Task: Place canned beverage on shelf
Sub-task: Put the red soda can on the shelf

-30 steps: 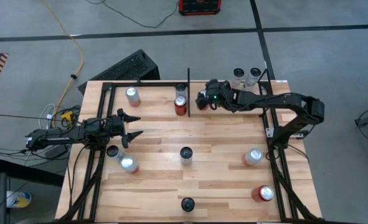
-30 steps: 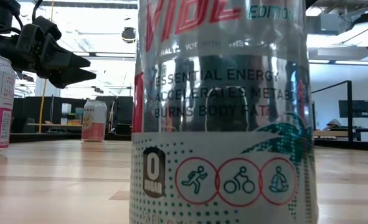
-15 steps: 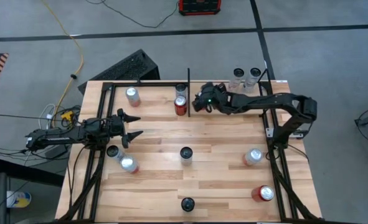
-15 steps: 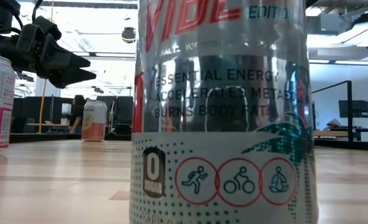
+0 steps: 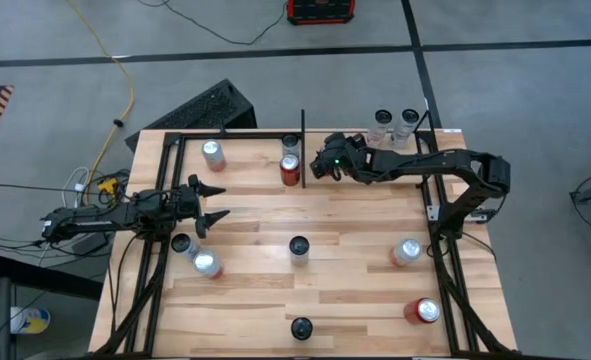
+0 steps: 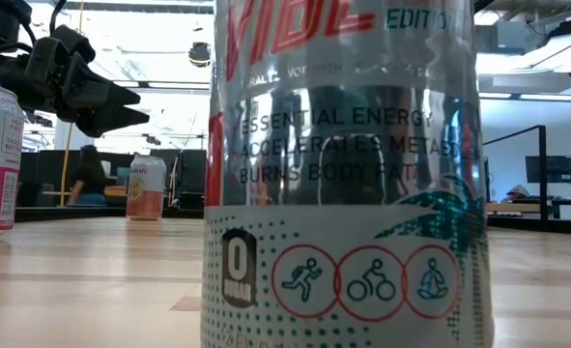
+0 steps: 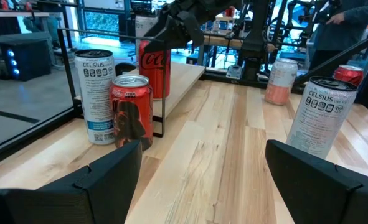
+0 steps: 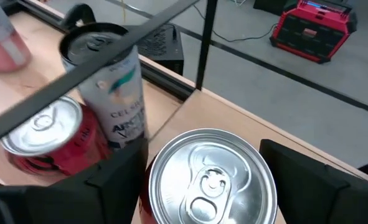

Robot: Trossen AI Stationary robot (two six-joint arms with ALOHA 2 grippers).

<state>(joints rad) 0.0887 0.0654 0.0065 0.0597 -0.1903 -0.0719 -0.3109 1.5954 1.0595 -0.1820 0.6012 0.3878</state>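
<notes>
A red cola can (image 8: 212, 180) with a silver top stands between the fingers of my right gripper (image 5: 319, 162) at the far side of the wooden shelf (image 5: 365, 200). It is just right of the black divider bar (image 5: 302, 140) and also shows in the left wrist view (image 7: 154, 67). A white Celsius can (image 8: 118, 93) and another red can (image 8: 43, 134) stand left of the bar. My left gripper (image 5: 211, 200) is open and empty above the shelf's left part, and shows in the low view (image 6: 106, 92). My right gripper is open around the red cola can, its two fingers on opposite sides just below the top rim (image 8: 155, 180). The fingers slant down from the table's right side. The can is upright; its base rests on the shelf.
Several more cans stand about the shelf: one at the far left (image 5: 212, 153), two near my left gripper (image 5: 203, 262), one in the middle (image 5: 299, 247), two at the right (image 5: 407, 250), and one at the near edge (image 5: 302, 327). Two pale cans with black tops stand at the far right.
My right gripper has gone a little toward the table's left edge, over the red cola can and closer to the divider bar. The can has stayed upright. A person has walked across the room behind the table.
</notes>
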